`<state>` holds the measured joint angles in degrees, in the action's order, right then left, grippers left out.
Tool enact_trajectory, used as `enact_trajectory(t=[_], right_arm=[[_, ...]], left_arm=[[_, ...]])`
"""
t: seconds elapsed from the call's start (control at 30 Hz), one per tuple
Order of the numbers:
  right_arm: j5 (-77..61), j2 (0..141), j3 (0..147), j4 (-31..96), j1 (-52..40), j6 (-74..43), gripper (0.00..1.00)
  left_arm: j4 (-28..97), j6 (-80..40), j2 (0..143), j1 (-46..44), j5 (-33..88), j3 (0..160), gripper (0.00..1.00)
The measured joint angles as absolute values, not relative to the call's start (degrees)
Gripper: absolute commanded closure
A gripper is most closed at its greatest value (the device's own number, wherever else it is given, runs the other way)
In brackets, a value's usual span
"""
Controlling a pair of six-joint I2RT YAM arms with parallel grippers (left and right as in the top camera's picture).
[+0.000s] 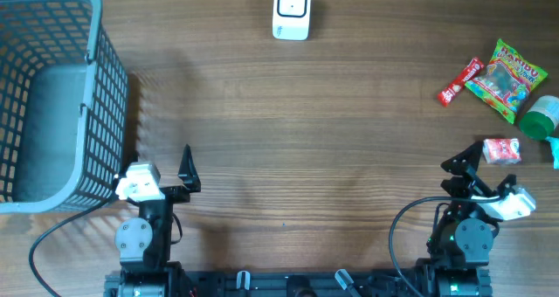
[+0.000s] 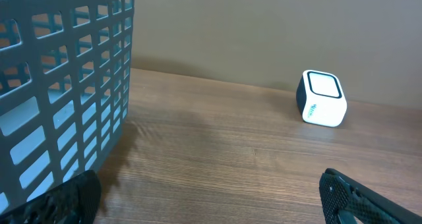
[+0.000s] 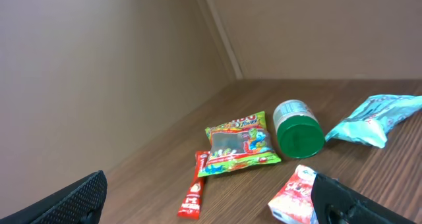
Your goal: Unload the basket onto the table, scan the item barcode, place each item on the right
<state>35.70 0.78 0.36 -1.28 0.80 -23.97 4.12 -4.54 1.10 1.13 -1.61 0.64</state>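
A white barcode scanner (image 1: 292, 10) stands at the table's far edge, in the middle; the left wrist view shows the scanner (image 2: 322, 97) too. The items lie at the right: a red stick sachet (image 1: 460, 81), a green gummy bag (image 1: 507, 79), a green-lidded jar (image 1: 539, 116) and a small red-and-white pack (image 1: 501, 150). My right gripper (image 1: 485, 170) is open at the near right, and that pack (image 3: 293, 196) lies just ahead of its right finger (image 3: 343, 201). My left gripper (image 1: 162, 170) is open near the basket, holding nothing.
A grey-blue mesh basket (image 1: 109, 96) fills the left side, close to my left gripper; its wall (image 2: 66, 72) looms in the left wrist view. A teal packet (image 3: 376, 118) lies at the far right edge. Walls rise behind the items.
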Motion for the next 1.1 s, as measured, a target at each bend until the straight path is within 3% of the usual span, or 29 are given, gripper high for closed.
enact_trajectory(t=[0.17, 0.43, 0.77, 1.1], right_arm=[[28.8, 0.8, 0.4, -2.1, 0.8, -24.8, 0.0], [19.0, 0.8, 0.4, -1.8, 0.8, -45.2, 0.0], [6.4, 1.5, 0.4, -0.7, 0.8, -16.4, 0.0], [4.9, 3.7, 0.4, -0.6, 0.8, -5.9, 0.0]], left_arm=[[4.1, -4.5, 1.1, 1.1, -1.6, 0.6, 0.0], [4.1, -4.5, 1.1, 1.1, -1.6, 0.6, 0.0], [4.1, -4.6, 1.1, 1.1, -1.6, 0.6, 0.0], [4.1, -4.5, 1.1, 1.1, -1.6, 0.6, 0.0]])
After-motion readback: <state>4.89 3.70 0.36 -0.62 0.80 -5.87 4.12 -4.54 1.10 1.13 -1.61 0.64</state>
